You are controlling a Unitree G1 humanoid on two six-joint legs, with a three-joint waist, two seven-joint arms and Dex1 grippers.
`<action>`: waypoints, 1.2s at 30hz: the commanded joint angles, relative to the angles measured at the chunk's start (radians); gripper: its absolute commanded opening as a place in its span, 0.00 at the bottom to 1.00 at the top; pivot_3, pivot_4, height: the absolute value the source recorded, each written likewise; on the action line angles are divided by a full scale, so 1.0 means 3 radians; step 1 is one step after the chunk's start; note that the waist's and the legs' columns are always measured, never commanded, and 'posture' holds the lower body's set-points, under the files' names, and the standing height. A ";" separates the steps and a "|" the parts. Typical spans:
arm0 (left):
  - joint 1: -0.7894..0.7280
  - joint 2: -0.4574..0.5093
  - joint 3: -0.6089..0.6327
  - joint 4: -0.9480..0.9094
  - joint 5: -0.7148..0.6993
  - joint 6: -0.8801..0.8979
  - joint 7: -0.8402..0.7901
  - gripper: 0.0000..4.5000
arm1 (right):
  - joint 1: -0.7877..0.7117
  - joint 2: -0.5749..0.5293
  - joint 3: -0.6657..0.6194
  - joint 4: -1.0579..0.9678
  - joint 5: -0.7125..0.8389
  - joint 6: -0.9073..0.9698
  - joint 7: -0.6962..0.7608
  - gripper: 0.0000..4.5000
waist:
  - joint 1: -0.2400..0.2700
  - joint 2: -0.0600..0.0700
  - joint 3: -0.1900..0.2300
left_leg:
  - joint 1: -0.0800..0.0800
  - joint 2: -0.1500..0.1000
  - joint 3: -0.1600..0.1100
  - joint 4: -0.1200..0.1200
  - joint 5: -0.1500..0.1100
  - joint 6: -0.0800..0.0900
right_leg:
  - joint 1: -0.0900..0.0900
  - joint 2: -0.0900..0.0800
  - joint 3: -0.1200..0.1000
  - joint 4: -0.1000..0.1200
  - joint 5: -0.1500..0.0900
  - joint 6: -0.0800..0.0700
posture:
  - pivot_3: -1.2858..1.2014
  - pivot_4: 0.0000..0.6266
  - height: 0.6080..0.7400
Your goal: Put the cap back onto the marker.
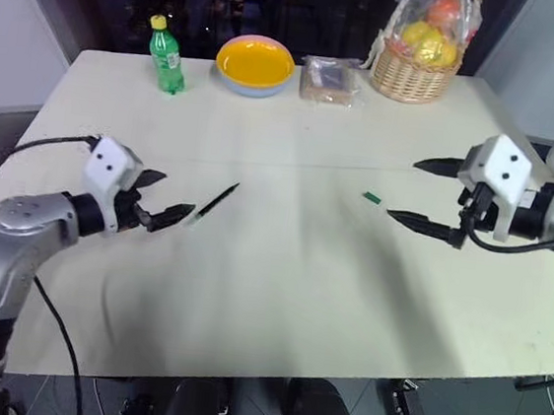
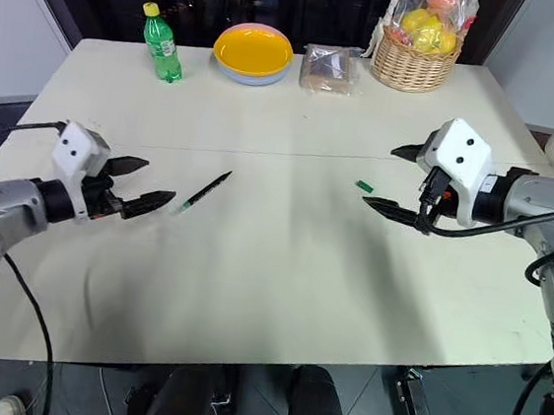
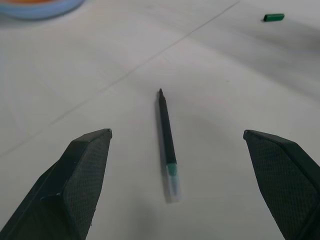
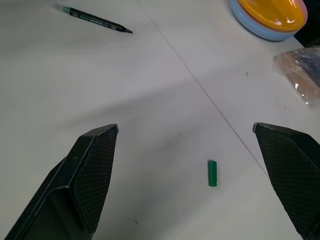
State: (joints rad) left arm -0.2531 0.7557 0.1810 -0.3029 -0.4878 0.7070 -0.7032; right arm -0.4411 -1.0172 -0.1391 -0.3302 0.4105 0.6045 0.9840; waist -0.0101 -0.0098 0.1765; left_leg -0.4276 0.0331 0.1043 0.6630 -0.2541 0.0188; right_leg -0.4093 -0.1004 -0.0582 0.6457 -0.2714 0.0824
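The marker (image 1: 212, 204) lies uncapped left of centre on the worktop (image 1: 277, 297), just beside the left gripper (image 1: 164, 198); its jaws gape wide, empty. The cap (image 1: 372, 197) lies right of centre, near the right gripper (image 1: 425, 194), likewise spread wide and holding nothing.

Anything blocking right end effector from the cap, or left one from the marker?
Nothing visible. The cap lies alone on bare table ahead of the open right end effector. The marker lies just ahead of the open left end effector, with bare table between.
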 commanded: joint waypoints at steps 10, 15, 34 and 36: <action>-0.0497 -0.0581 -0.0607 0.1184 0.0831 -0.1022 0.0249 0.98 | 0.0483 0.0137 -0.0504 -0.0774 0.0263 0.0400 -0.0507 1.00 | 0.0001 0.0000 -0.0001 | -0.0001 -0.0002 0.0000 0.0000 0.0000 0.0001 | 0.0000 -0.0003 -0.0001 0.0000 0.0000 0.0000 | 0.52 0.24 1.00; -0.0659 -0.0704 -0.0730 0.1715 0.1051 -0.1346 0.0205 0.98 | 0.0629 0.0198 -0.0596 -0.0965 0.0333 0.0496 -0.0665 1.00 | 0.0003 -0.0001 0.0000 | -0.0001 -0.0002 0.0001 0.0000 0.0000 0.0003 | 0.0000 -0.0002 -0.0002 0.0000 0.0001 0.0001 | 0.52 0.24 1.00; -0.0685 -0.0768 -0.0788 0.2066 0.1174 -0.1381 0.0001 0.24 | 0.0726 0.0190 -0.0600 -0.1004 0.0364 0.0434 -0.0802 1.00 | 0.0003 -0.0001 -0.0002 | 0.0003 -0.0002 -0.0001 0.0003 0.0000 0.0004 | 0.0005 0.0001 -0.0004 0.0003 0.0002 0.0003 | 0.52 0.24 1.00; -0.0656 -0.0763 -0.0779 0.2023 0.1166 -0.1334 -0.0020 0.03 | 0.0734 0.0182 -0.0606 -0.1003 0.0366 0.0432 -0.0791 1.00 | 0.0002 -0.0001 -0.0003 | 0.0003 -0.0001 -0.0001 0.0003 0.0000 0.0004 | 0.0005 0.0003 -0.0004 0.0003 0.0003 0.0005 | 0.52 0.24 1.00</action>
State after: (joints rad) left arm -0.4728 0.5124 -0.0611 0.2958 -0.1491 0.2778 -0.7160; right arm -0.2115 -0.9570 -0.2956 -0.6140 0.5169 0.7526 0.7499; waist -0.0095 -0.0101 0.1757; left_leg -0.4266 0.0328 0.1040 0.6641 -0.2539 0.0201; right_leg -0.4077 -0.0993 -0.0594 0.6468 -0.2700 0.0849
